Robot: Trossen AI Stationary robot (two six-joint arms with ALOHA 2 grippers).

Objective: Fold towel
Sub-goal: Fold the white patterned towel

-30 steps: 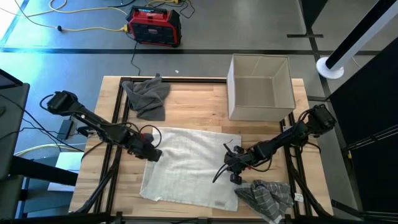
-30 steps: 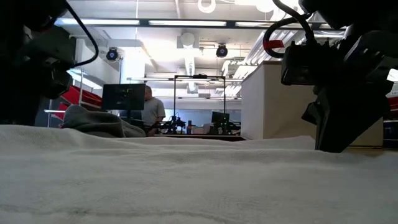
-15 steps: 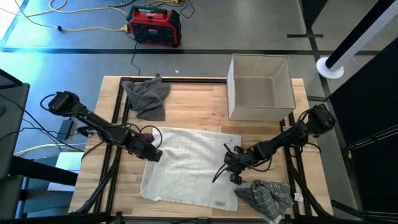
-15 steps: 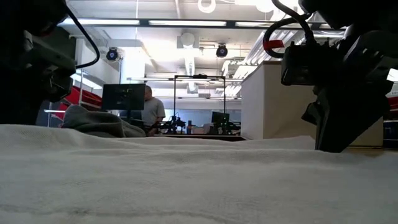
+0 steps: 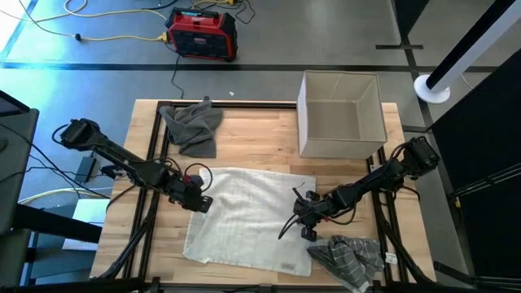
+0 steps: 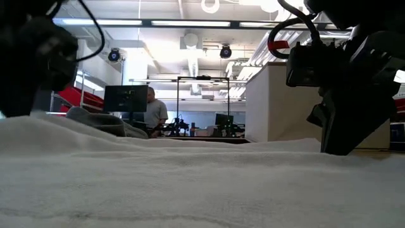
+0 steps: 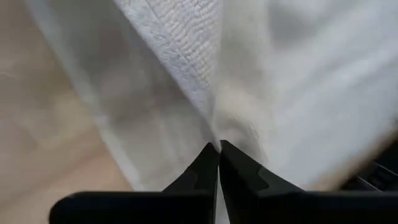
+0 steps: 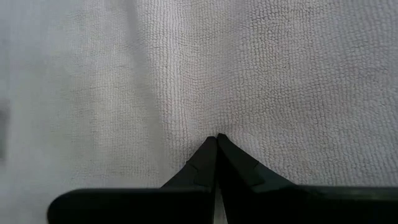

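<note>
A white towel (image 5: 248, 212) lies spread across the middle of the table. My left gripper (image 5: 199, 203) is at the towel's left edge, shut on it. There the cloth stands raised off the wood (image 7: 186, 68). My right gripper (image 5: 303, 213) is at the towel's right edge, low over the cloth and shut on it (image 8: 216, 138). In the low view the towel (image 6: 202, 183) fills the foreground, with its left part humped up. My left gripper pinches the towel's left edge (image 7: 214, 127) between its two fingertips. The cloth rises from the hold in a fold and is lifted off the table there, while the rest lies flat. My right gripper pinches a small crease of the towel (image 8: 208, 124) near its right edge. The fingers slant down onto it from the table's right. Here the towel lies flat on the table.
A crumpled grey cloth (image 5: 193, 126) lies at the far left and an open beige box (image 5: 340, 114) stands at the far right. A checked grey cloth (image 5: 350, 259) lies by the near right corner. A person (image 6: 154, 113) stands far behind the table.
My left gripper has gone up a little with the towel's left edge, which now stands humped above the table in the low view. The rest of the towel has stayed flat.
</note>
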